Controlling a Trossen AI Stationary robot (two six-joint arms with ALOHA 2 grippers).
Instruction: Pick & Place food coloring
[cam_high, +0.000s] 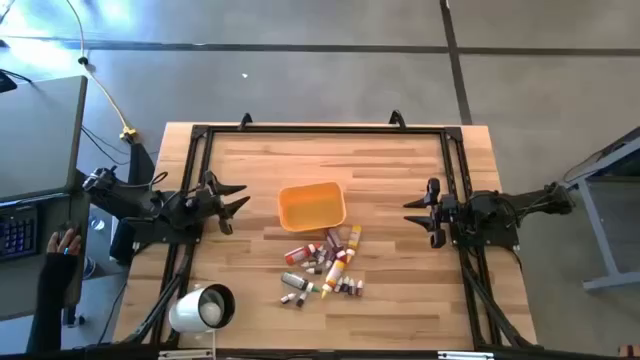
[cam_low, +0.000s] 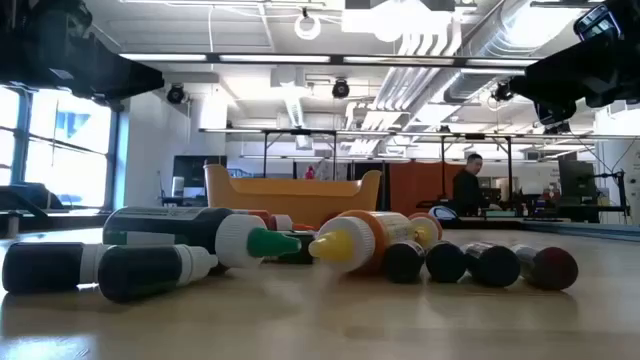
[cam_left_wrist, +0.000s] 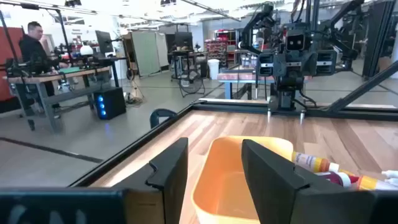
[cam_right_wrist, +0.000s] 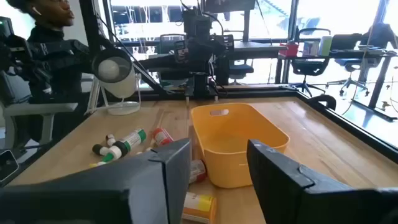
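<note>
Both arms sit at their own edges of the wooden table (cam_high: 400, 290), and nothing is held. Your left gripper (cam_high: 237, 197) has its fingers spread, pointing at the orange tray (cam_high: 312, 207); your right gripper (cam_high: 415, 212) is likewise spread and empty, well apart from the tray on the other side.

The food coloring bottles (cam_high: 325, 262) lie in a loose heap just in front of the tray, touching and overlapping each other, all on their sides. The tray looks empty in the right wrist view, so you are likely at the very first pick.

Start with a bottle at the fringe of the heap, such as the dark ones lying apart at its near left corner (cam_high: 293, 297), not one buried in the middle. Come straight down, turn the wrist so the fingers close across the bottle's narrow body, and keep the fingertips clear of neighbours. These small round bottles will probably roll if nudged, so close gently and squarely. Mind the white lamp (cam_high: 203, 308) near the left arm's side.
</note>
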